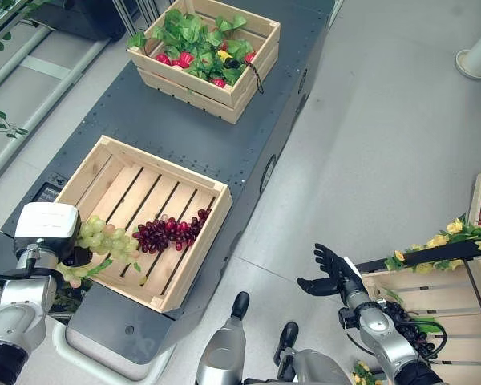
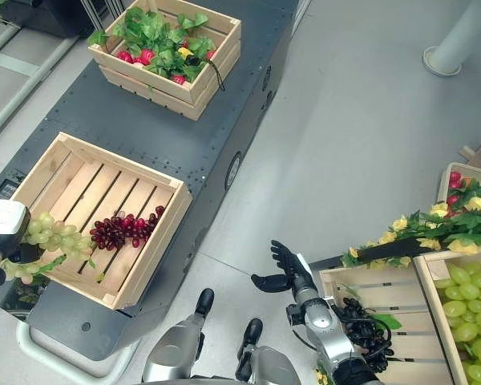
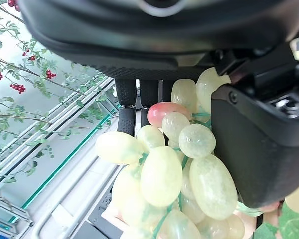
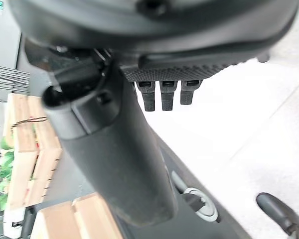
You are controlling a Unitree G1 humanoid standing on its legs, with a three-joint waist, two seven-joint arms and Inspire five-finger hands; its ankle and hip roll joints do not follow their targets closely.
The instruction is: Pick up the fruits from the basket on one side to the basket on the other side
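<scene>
The long dark bench (image 1: 248, 120) carries a slatted wooden crate (image 1: 144, 220), shallow and open-topped to take fruit. At its near-left corner the left hand (image 3: 249, 144) is clamped on a green grape bunch (image 1: 104, 237), smooth oval beads, probably plastic, about to be released. A dark red grape bunch (image 1: 168, 233) already lies inside. The right hand (image 1: 330, 273) hangs empty over the floor, fingers apart.
</scene>
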